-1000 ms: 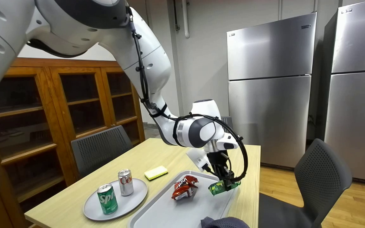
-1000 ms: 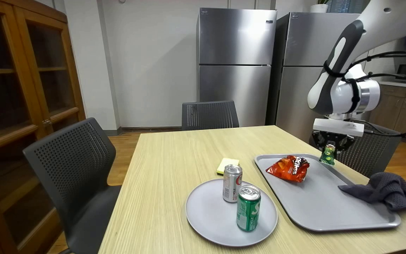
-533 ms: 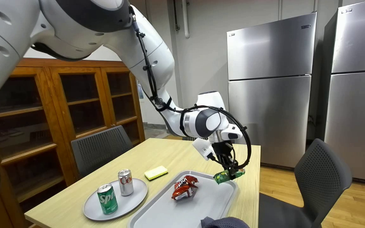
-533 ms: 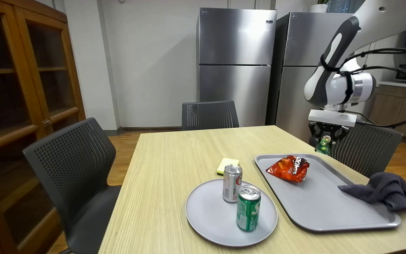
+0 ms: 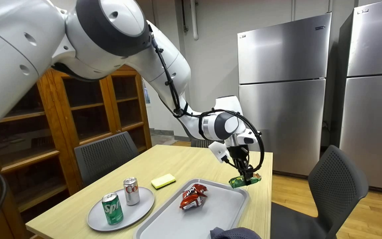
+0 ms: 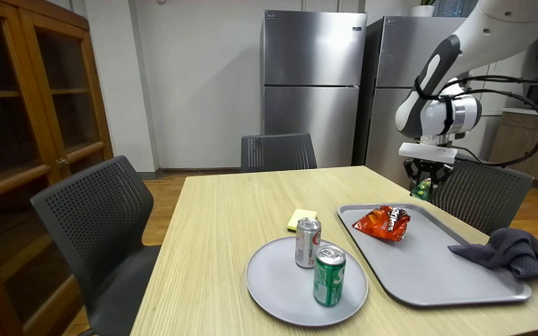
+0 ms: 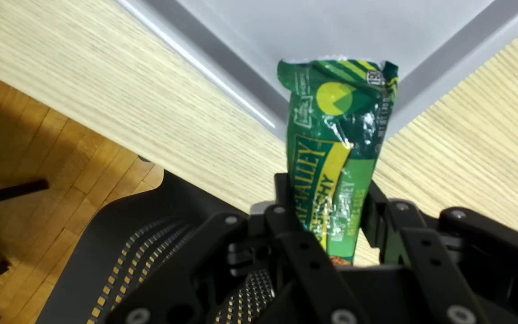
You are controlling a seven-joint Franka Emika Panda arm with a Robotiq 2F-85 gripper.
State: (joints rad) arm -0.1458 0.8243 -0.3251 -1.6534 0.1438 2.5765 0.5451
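Note:
My gripper [image 5: 248, 176] is shut on a green granola bar packet [image 5: 236, 182] and holds it in the air above the far corner of the grey tray [image 5: 207, 217]. In the wrist view the packet [image 7: 326, 121] lies between both fingers [image 7: 328, 202], its top end pointing at the tray's corner [image 7: 277, 114]. The packet also shows small under the gripper in an exterior view [image 6: 421, 190]. A crumpled red snack bag [image 5: 193, 196] rests on the tray, apart from the gripper; it also shows in the other picture of the table [image 6: 385, 223].
A round grey plate [image 6: 273, 289] bears a green Sprite can [image 6: 329, 276] and a silver Coke can [image 6: 307, 242]. A yellow sponge [image 6: 301, 218] lies beyond it. A dark cloth [image 6: 514, 252] lies over the tray's edge. Dark chairs [image 5: 335, 186] stand around the table [image 6: 231, 210].
The gripper has risen and moved with the held packet toward the tray's far corner, rightward in one exterior view and leftward in the other. The things on the table have not moved.

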